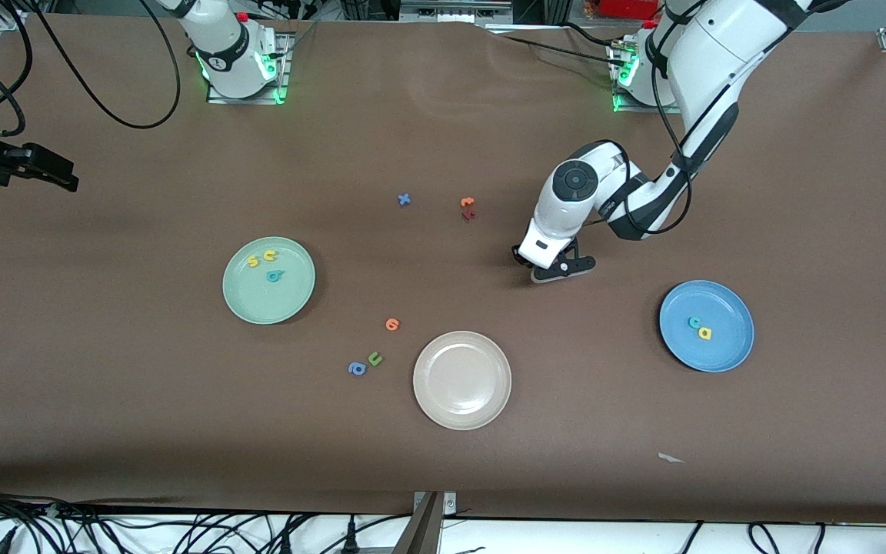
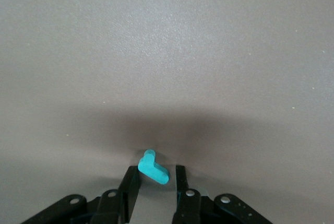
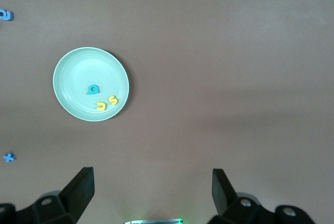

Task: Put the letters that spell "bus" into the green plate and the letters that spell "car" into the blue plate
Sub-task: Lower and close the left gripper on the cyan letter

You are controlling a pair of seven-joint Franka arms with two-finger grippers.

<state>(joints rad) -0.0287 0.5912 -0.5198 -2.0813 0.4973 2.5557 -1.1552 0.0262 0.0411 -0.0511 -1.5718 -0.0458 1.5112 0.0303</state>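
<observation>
My left gripper (image 1: 558, 271) is down at the table between the cream plate and the blue plate (image 1: 720, 355), farther from the front camera than both. In the left wrist view its fingers stand narrow around a teal r (image 2: 154, 167), which sits tilted between the fingertips of the left gripper (image 2: 156, 171). The blue plate holds a teal c (image 1: 694, 322) and a yellow a (image 1: 704, 333). The green plate (image 1: 258, 305) (image 3: 78, 78) holds a yellow s (image 1: 253, 261), a yellow u (image 1: 269, 255) and a teal b (image 1: 274, 275). My right gripper (image 1: 66, 181) (image 3: 151, 174) waits open, high at the right arm's end.
A cream-white plate (image 1: 462, 379) lies near the front. Loose letters lie about: a blue x (image 1: 404, 199), an orange letter (image 1: 467, 203), another orange one (image 1: 392, 324), a green u (image 1: 374, 358), a blue a (image 1: 357, 368). A paper scrap (image 1: 670, 458) lies near the front edge.
</observation>
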